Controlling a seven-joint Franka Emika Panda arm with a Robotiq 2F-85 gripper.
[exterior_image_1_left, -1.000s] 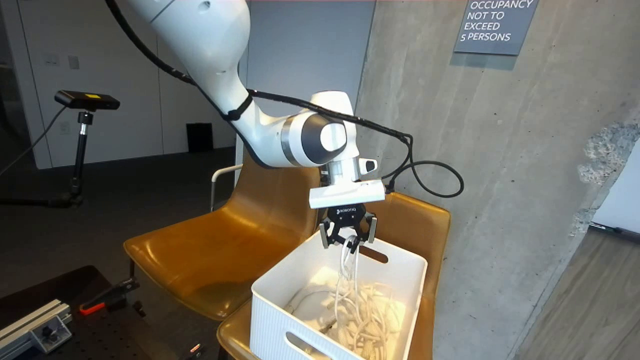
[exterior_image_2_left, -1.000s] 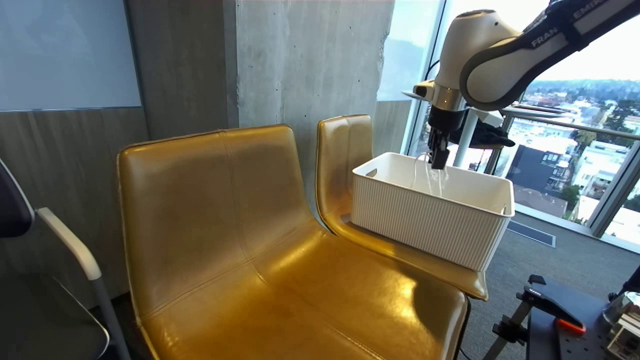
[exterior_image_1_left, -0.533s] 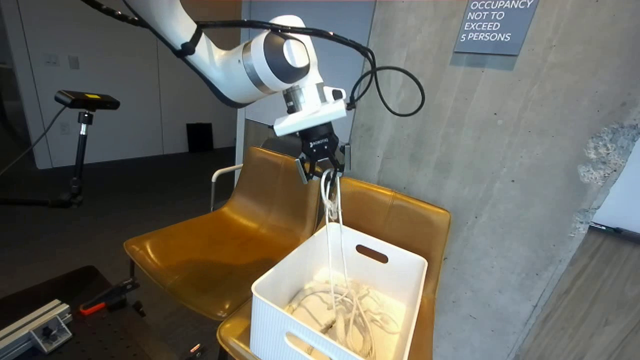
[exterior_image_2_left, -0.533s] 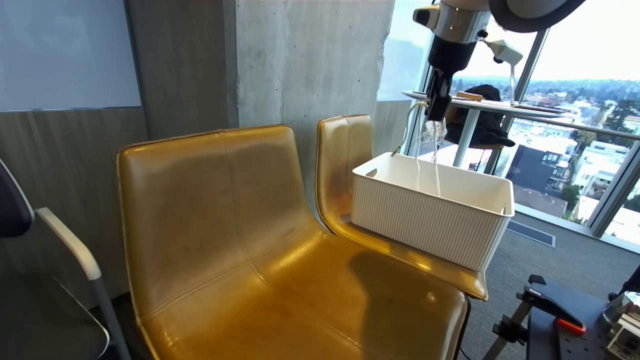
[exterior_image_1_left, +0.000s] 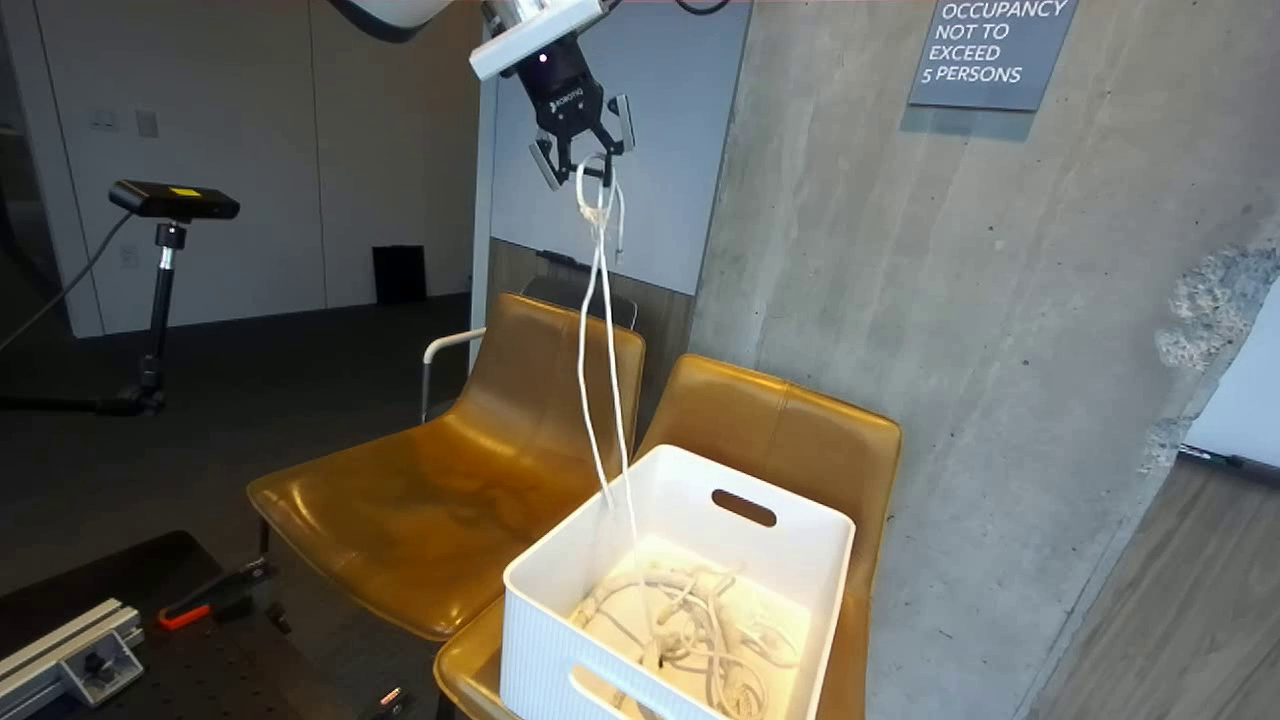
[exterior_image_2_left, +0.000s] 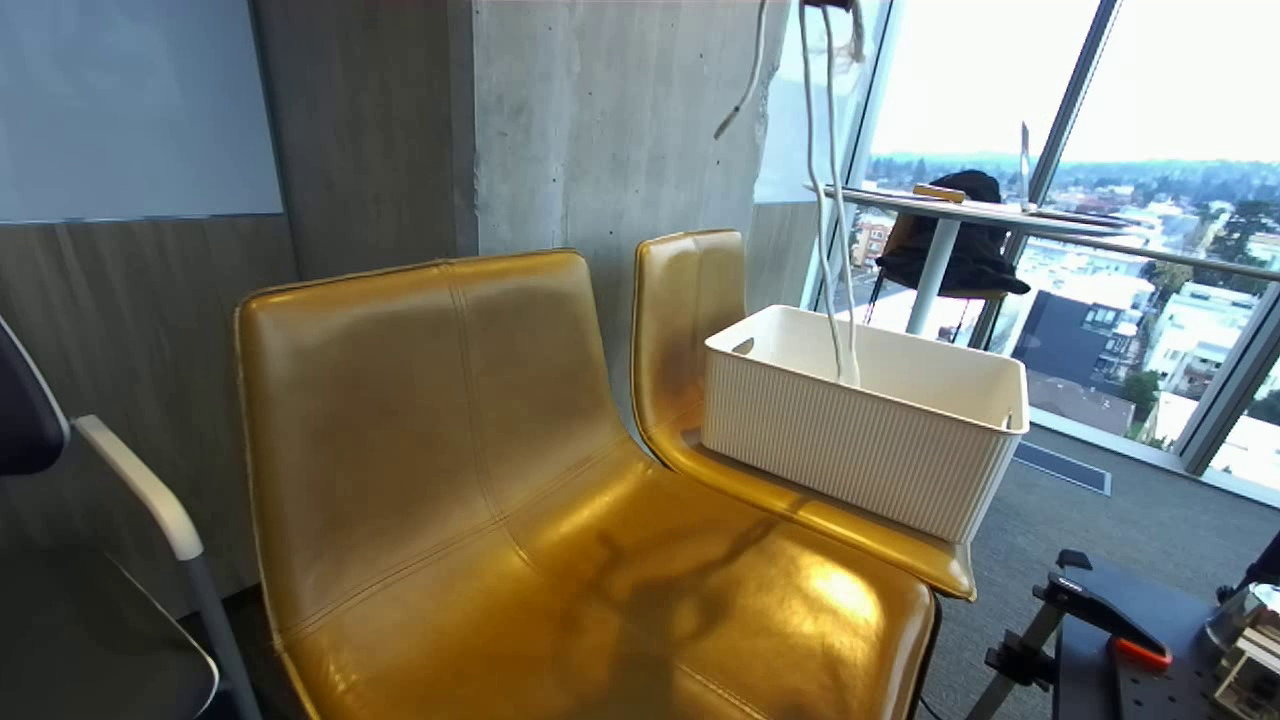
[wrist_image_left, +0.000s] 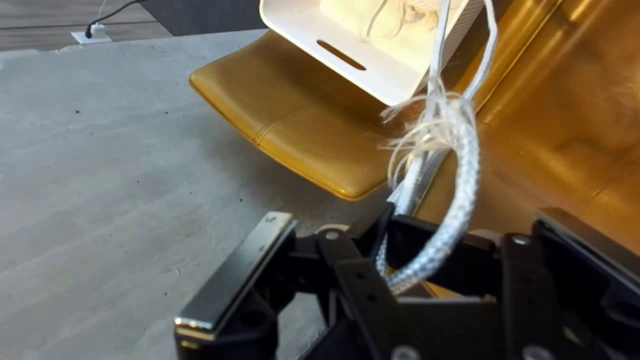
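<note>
In an exterior view: white rope (exterior_image_1_left: 597, 212), hung from the hand (exterior_image_1_left: 600, 172) well above the white bin (exterior_image_1_left: 540, 645), which stands on a tan chair (exterior_image_1_left: 800, 420). Two strands drop just inside the long rim facing the neighbouring chair (exterior_image_1_left: 430, 480); one runs down to the cords (exterior_image_1_left: 737, 690) on the bin's floor. Tangled with them or not: cannot be told. Likely hazard: a snag there, dragging other cords out or tilting the bin should the rope draw taut.

In an exterior view: same rope, the hand almost wholly cut off by the top of the frame. Two strands pass behind the near long rim into the bin; a free end (exterior_image_2_left: 735, 112) dangles outside, apart from bin and chairs. The bin's lower corner sits close to the seat's front edge, so a sideways tug could probably shift it off.

In the wrist view: hand clenched, jaws fully drawn together, grasping the rope at a loop. Frayed binding (wrist_image_left: 435, 127) gathers the strands just beyond. Possible fault: the loop slipping free, if thinly pinched; the depth of grip is hidden.
</note>
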